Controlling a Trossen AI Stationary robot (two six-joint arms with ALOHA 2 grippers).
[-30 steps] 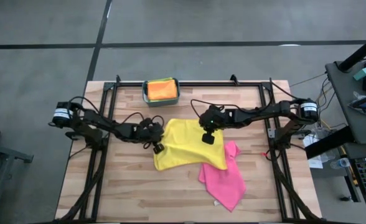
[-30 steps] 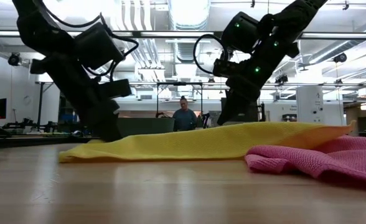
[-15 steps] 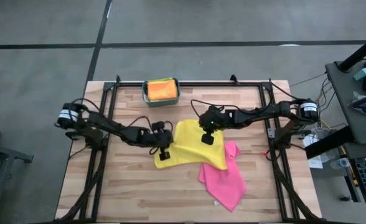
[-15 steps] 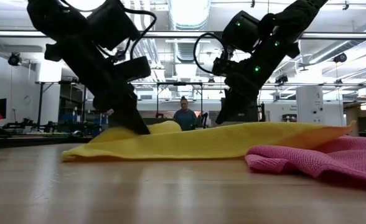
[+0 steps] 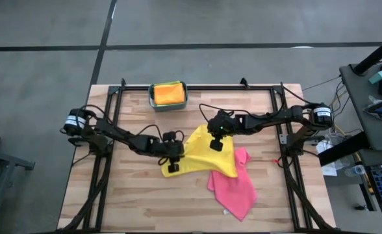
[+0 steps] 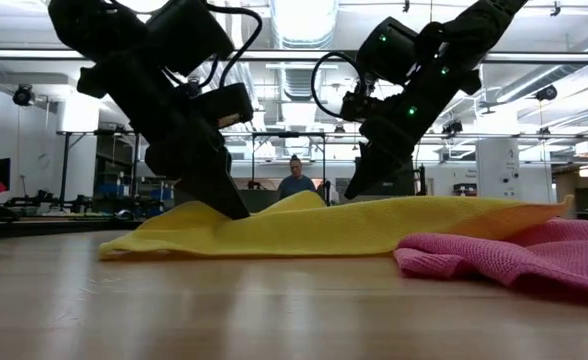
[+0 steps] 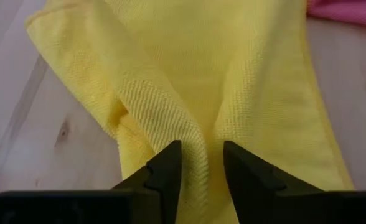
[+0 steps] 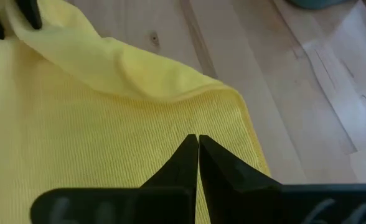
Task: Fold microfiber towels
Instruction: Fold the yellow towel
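Rumpled yellow towel (image 5: 207,156) mid-table, overlapping pink towel (image 5: 236,185); orange towel (image 5: 168,94) binned.

pink towel (image 6: 534,258) runs off the low view's right edge; in the left wrist view only a sliver shows at a corner. yellow towel (image 5: 207,155) overlaps its near-center edge, so that part's hidden. bin (image 5: 168,95): orange cloth on top, lime edge peeking, rest of the stack not visible. person (image 6: 296,186) behind the table: lower body blocked by yellow fabric, too small for detail.
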